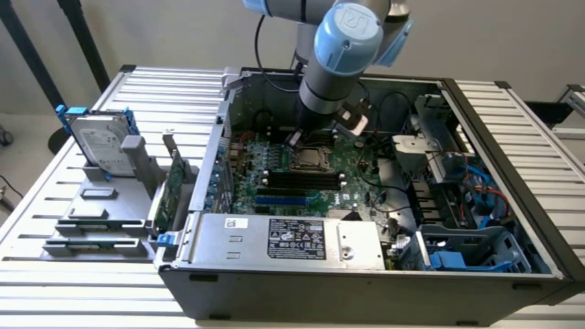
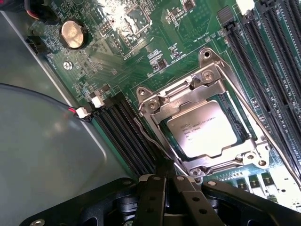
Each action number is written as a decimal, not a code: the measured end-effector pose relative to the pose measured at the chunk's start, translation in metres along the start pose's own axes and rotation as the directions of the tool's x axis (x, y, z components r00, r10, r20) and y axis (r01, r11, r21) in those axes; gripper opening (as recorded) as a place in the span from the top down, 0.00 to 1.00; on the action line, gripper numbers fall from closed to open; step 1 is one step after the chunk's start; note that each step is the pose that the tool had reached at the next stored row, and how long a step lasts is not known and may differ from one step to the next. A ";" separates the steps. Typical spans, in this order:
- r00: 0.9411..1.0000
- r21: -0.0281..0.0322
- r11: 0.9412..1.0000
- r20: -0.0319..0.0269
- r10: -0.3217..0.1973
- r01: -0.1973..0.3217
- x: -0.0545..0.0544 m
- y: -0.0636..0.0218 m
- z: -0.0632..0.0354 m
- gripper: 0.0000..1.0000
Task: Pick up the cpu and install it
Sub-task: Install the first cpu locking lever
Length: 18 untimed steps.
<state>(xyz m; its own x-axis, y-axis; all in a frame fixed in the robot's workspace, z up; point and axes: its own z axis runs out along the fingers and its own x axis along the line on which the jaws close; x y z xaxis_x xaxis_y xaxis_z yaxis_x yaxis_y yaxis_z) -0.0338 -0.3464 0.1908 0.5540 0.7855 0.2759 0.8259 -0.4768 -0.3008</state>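
The cpu (image 2: 202, 128), a small square chip with a dull silver top, lies flat in its socket on the green motherboard (image 2: 141, 42), and a metal frame (image 2: 160, 101) surrounds it. In the exterior view the cpu (image 1: 312, 159) sits just below the arm's wrist. My gripper (image 2: 165, 170) is shut, its black fingers (image 2: 153, 193) pressed together. Their tips rest at the end of the thin wire socket lever (image 2: 148, 139), beside the frame's corner. In the exterior view the gripper (image 1: 298, 141) points down into the open case.
The open computer case (image 1: 494, 137) holds black memory slots (image 1: 302, 179), a grey power supply (image 1: 283, 240) and blue drive bays (image 1: 466, 257). Outside it, on the exterior view's left, stand a silver hard drive with blue rails (image 1: 96, 144) and a green circuit card (image 1: 169, 195).
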 end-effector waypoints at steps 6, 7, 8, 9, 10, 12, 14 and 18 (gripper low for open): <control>1.000 0.000 1.000 0.000 0.000 0.000 0.001 0.0019 0.0001 0.89; 1.000 0.000 1.000 0.000 0.000 0.000 0.001 0.0022 0.0002 0.89; 1.000 0.000 1.000 0.000 0.000 0.000 0.001 0.0025 0.0001 0.89; 1.000 0.000 1.000 0.000 0.000 0.000 0.002 0.0028 0.0001 0.89; 1.000 0.000 1.000 0.000 0.000 0.000 0.002 0.0032 0.0001 0.89; 1.000 0.000 1.000 0.000 0.000 0.000 0.002 0.0039 0.0001 0.89; 1.000 0.000 1.000 0.000 0.000 0.000 0.003 0.0049 0.0000 0.89; 1.000 0.000 1.000 0.000 0.000 0.000 0.004 0.0071 -0.0002 0.89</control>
<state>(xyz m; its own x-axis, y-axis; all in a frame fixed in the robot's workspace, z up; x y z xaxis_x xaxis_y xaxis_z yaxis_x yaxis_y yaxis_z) -0.0259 -0.3471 0.1899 0.5540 0.7854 0.2760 0.8259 -0.4767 -0.3011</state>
